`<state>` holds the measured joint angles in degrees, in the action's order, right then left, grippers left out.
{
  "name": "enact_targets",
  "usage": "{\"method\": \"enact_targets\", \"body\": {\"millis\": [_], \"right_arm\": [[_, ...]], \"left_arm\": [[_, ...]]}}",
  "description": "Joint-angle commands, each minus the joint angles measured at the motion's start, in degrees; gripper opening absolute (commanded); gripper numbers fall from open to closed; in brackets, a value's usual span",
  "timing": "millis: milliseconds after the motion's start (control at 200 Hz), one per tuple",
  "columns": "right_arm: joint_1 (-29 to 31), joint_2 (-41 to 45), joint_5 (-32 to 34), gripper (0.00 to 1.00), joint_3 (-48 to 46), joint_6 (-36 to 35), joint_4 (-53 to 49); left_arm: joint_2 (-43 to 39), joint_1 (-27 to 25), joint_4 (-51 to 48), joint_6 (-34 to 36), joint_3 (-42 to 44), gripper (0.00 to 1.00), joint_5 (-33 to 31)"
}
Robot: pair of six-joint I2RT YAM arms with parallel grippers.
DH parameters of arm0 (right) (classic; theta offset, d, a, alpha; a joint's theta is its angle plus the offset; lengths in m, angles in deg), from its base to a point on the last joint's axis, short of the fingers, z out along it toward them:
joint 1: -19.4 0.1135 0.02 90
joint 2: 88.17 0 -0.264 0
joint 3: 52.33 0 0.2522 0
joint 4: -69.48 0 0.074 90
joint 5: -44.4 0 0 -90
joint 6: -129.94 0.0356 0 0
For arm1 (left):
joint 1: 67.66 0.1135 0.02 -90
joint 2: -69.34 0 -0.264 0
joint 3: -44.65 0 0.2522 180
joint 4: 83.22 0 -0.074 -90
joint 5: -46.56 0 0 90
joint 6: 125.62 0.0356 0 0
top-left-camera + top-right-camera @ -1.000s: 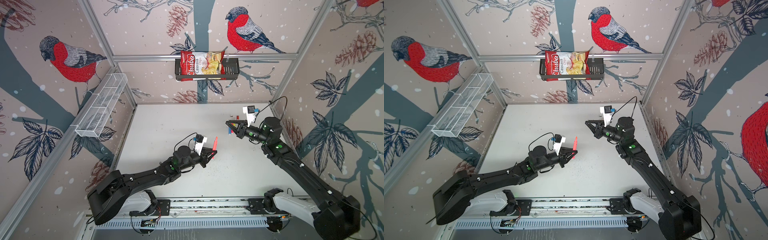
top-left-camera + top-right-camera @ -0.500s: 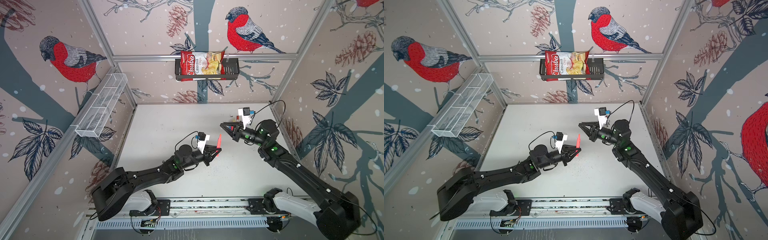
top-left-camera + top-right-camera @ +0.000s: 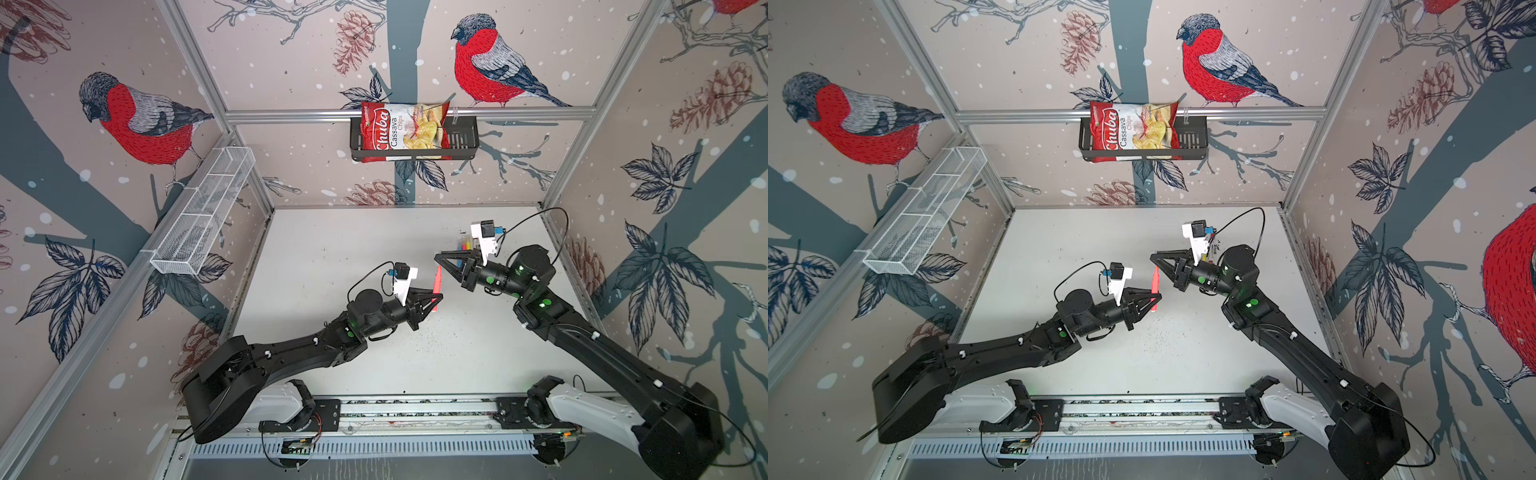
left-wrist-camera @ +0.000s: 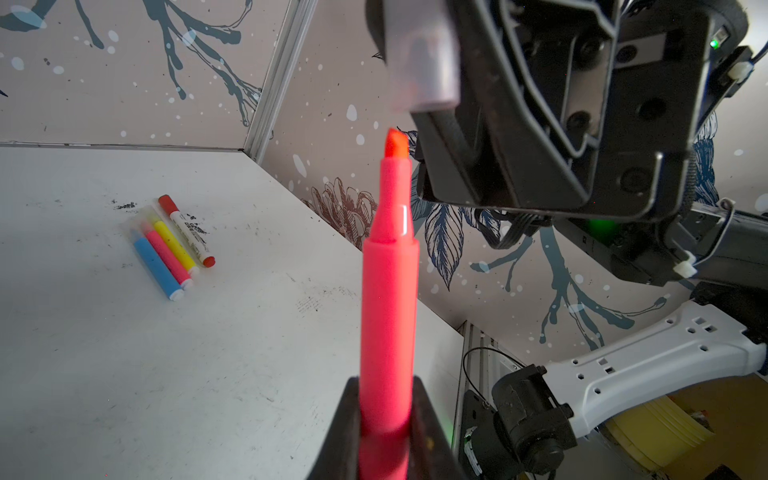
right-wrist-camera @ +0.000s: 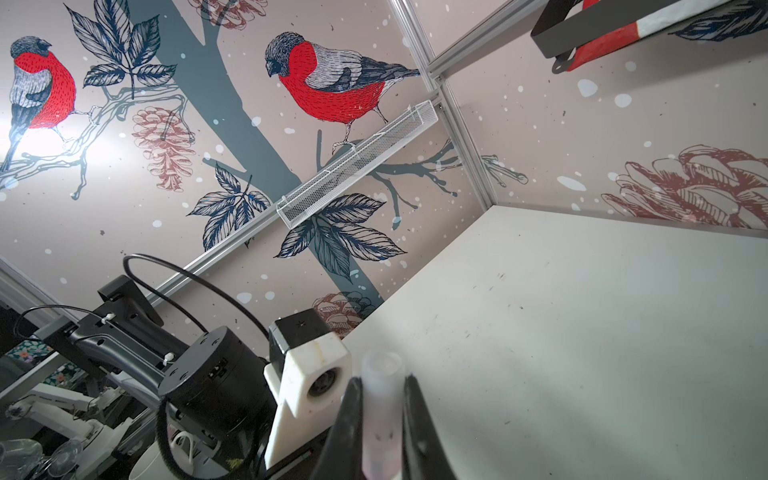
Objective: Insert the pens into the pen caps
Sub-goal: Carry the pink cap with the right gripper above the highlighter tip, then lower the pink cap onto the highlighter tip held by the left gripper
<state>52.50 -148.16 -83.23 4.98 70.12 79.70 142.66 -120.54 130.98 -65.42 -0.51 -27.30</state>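
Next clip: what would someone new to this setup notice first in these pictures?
The bright pink-red pen clamped in the left gripper above mid-table, its bare tip close to but not yet inside the translucent cap that the right gripper holds. Then four more pens lying side by side on the white table, far right, and the bird wallpaper with a chips bag in a black basket on the back wall.
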Motion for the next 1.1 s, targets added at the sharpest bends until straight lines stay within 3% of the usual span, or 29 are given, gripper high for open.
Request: {"method": "enact_targets", "body": {"millis": [0, 550, 1096], "right_arm": [[0.5, 0.5, 1.1, 0.06, -0.7, 0.6, 2.6], [0.5, 0.0, 4.3, 0.07, 1.3, -0.8, 1.6], [0.7, 0.9, 1.1, 0.07, -1.6, 0.0, 3.2]], "left_arm": [[-0.6, -0.1, 4.2, -0.3, -0.2, 0.00, -0.9], [-0.7, -0.1, 4.9, -0.9, 0.5, 0.00, 0.0], [-2.1, -0.1, 4.7, -0.5, 0.5, 0.00, -1.2]]}}
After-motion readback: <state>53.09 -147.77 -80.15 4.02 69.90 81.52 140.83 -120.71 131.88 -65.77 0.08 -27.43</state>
